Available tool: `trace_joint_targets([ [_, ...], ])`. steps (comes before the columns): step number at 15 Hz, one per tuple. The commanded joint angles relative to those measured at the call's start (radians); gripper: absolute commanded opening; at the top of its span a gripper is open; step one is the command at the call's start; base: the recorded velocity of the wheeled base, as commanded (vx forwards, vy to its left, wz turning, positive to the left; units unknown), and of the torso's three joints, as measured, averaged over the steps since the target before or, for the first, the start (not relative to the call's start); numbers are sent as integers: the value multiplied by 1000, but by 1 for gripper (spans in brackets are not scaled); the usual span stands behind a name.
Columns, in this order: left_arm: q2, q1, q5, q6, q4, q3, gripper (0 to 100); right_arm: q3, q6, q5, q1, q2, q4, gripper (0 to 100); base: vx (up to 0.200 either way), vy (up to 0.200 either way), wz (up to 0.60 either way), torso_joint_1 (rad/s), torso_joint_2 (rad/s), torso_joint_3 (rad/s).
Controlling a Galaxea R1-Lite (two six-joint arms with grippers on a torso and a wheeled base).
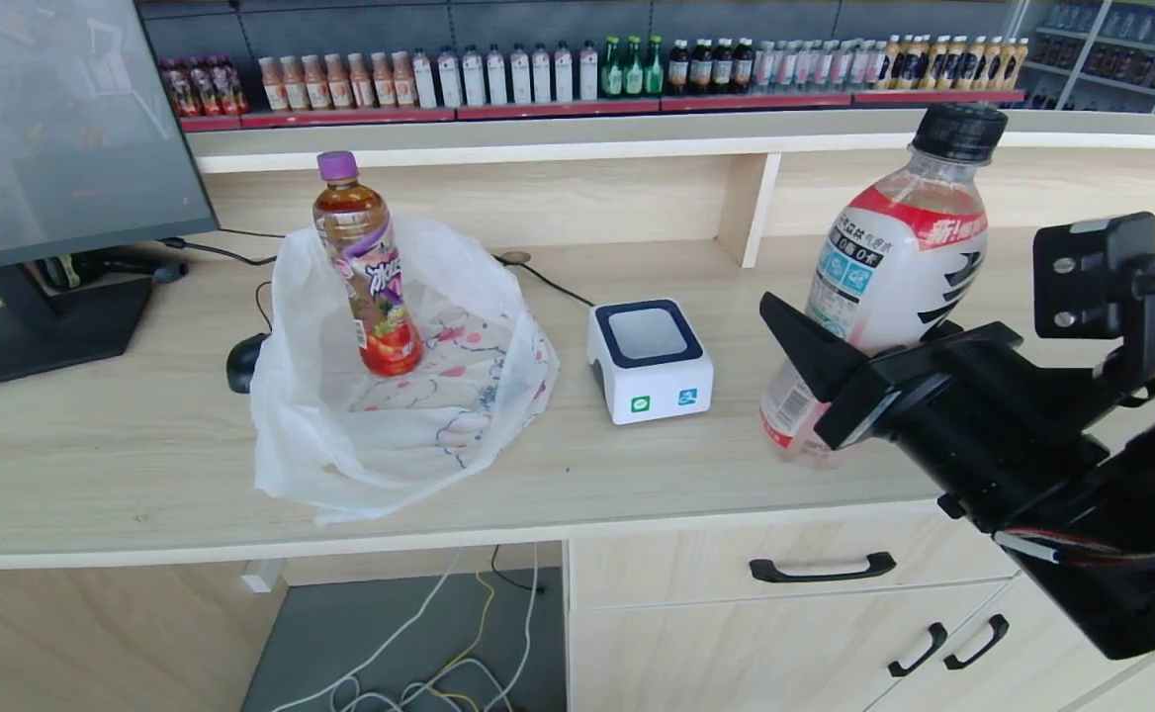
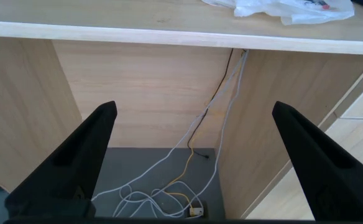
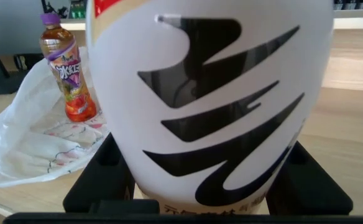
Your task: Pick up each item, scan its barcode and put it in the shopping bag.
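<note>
My right gripper (image 1: 859, 381) is shut on a white bottle (image 1: 879, 277) with a black cap and a red and black label, held tilted above the counter to the right of the scanner (image 1: 649, 359). In the right wrist view the white bottle (image 3: 212, 106) sits between the jaws. A tea bottle (image 1: 368, 267) with a purple cap stands upright inside the white shopping bag (image 1: 390, 396), left of the scanner; the tea bottle (image 3: 66, 71) and bag (image 3: 32, 143) lie to the left of the held bottle. My left gripper (image 2: 194, 155) hangs open below the counter edge, holding nothing.
A monitor (image 1: 53, 129) stands at the counter's left end, with a black mouse (image 1: 243, 361) beside the bag. A raised shelf (image 1: 736, 148) runs along the back. Drawers with black handles (image 1: 820, 571) are below the counter (image 1: 123, 465). Cables (image 2: 181, 168) lie on the floor.
</note>
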Motion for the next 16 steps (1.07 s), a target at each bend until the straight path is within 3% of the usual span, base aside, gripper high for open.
trace_joint_targets([
  [1, 0, 0, 0, 0, 0, 0, 100, -8, -3, -1, 0, -5, 0, 0, 0, 200, 0, 2, 7, 2],
  [6, 0, 0, 0, 0, 0, 0, 100, -57, -185, 4, 0, 13, 4, 0, 0, 40, 0, 0, 1, 0],
  [10, 0, 0, 0, 2, 0, 0, 100, -253, -409, 33, 1, 91, 49, 0, 0, 0, 0, 0, 0, 0],
  [12, 0, 0, 0, 0, 0, 0, 100, -388, -504, 50, 1, 116, 133, 0, 0, 0, 0, 0, 0, 0],
  [16, 0, 0, 0, 2, 0, 0, 100, -482, -724, 220, -46, 177, 179, 0, 0, 0, 0, 0, 0, 0],
])
